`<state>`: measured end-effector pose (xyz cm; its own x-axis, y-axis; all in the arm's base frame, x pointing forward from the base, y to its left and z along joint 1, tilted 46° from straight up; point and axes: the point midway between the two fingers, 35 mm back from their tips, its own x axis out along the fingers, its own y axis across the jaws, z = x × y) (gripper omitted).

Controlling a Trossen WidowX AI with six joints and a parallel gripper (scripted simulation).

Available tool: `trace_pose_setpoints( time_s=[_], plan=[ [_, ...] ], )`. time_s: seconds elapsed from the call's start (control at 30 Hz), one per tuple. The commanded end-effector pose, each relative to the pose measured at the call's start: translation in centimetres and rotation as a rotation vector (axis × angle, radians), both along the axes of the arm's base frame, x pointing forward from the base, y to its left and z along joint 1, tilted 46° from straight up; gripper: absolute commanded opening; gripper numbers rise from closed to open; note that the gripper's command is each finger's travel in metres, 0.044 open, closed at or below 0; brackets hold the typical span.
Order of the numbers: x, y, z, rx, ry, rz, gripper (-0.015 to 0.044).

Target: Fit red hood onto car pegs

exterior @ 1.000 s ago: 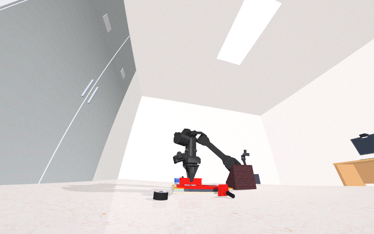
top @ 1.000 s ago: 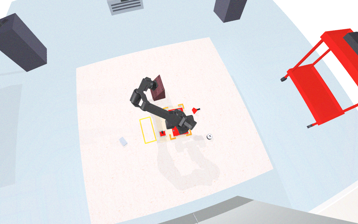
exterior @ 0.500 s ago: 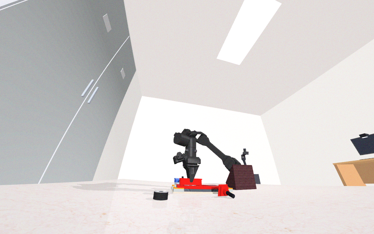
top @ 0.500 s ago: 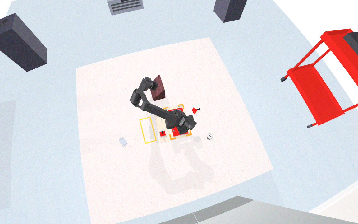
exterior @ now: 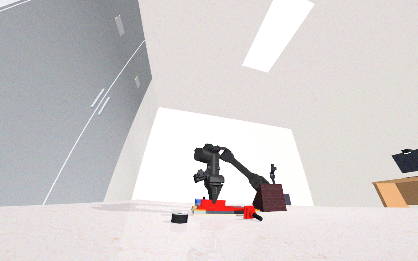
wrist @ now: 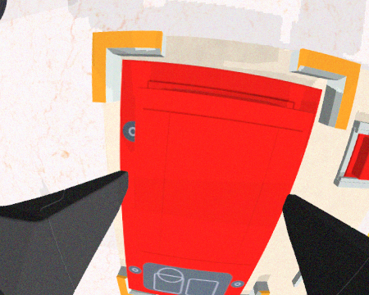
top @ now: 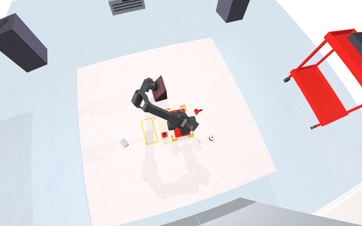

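Observation:
The red hood [exterior: 205, 203] [wrist: 217, 172] lies over the front part of the red chassis [top: 181, 110] [exterior: 236, 208] [wrist: 225, 82]. It looks level, with no clear gap beneath it in the exterior view. The chassis sits in the jig with orange corners [top: 173, 139] [wrist: 99, 82]. My gripper [exterior: 214, 202] [wrist: 208, 192] is open, pointing down, with one finger on each side of the hood at its height. A strip of deck shows between the left finger and the hood; whether the right finger touches is unclear. Engine block, pegs and corner holes are hidden.
A black wheel [top: 211, 137] [exterior: 179, 218] and a red part with a black rod [top: 196, 111] [exterior: 249, 212] lie beside the jig. A small red part [top: 164, 134] [wrist: 366, 157] sits in a square holder. A grey block [top: 124, 142] lies beyond the yellow outline [top: 143, 132].

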<state>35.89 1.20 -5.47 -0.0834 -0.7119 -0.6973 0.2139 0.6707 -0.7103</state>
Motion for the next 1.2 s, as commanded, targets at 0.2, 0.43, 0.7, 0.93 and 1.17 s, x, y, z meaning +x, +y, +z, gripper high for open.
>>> trace_pose_setpoints(
  time_s=[0.2, 0.43, 0.7, 0.93, 1.17],
  plan=[
    [0.6, 4.6, 4.4, 0.003, -0.003, -0.001, 0.0440],
    [0.6, 5.1, 4.9, 0.003, -0.002, -0.001, 0.0440],
    [0.6, 5.1, 4.9, 0.003, -0.002, -0.001, 0.0440],
    [0.6, 5.1, 4.9, 0.003, -0.002, -0.001, 0.0440],
    [0.6, 5.1, 4.9, 0.003, -0.002, -0.001, 0.0440]
  ],
)
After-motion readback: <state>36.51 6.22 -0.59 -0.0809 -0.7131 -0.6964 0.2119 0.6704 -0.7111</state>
